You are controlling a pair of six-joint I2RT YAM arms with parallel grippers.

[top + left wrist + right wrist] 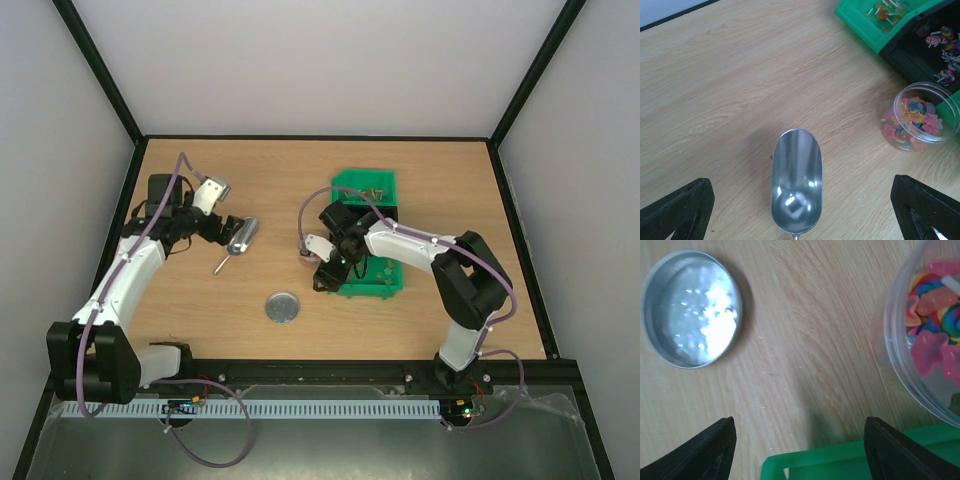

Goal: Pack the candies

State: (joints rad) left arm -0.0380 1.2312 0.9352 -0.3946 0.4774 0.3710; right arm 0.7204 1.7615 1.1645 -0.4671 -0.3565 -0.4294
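Here the candies (920,117) are shown in two places: a mixed-colour layer in the partly filled clear jar (905,92), and further stock, some of it on sticks, in the compartments of the green bin (860,20). The jar is seen upright on the table (740,90), just beside the bin's front corner; whether the two touch cannot be told.

The task is judged partly done. A load has been packed, but the jar is uncovered, and its round lid (690,310) lies flat on the wood, near the jar yet apart from it.

The metal scoop (796,150) lies empty on the table, bowl upward, below the left gripper (800,182), whose fingers are spread wide and hold nothing. The right gripper (800,422) is likewise parted, with only bare wood and the bin's edge beneath the gap. The jar is seen to one side of it, ungripped.

What is left, on this evidence, is any further scooping and the fitting of the lid. Open wood is available between scoop and jar and around the lid. Room is tightest where jar, bin wall and right gripper crowd together.
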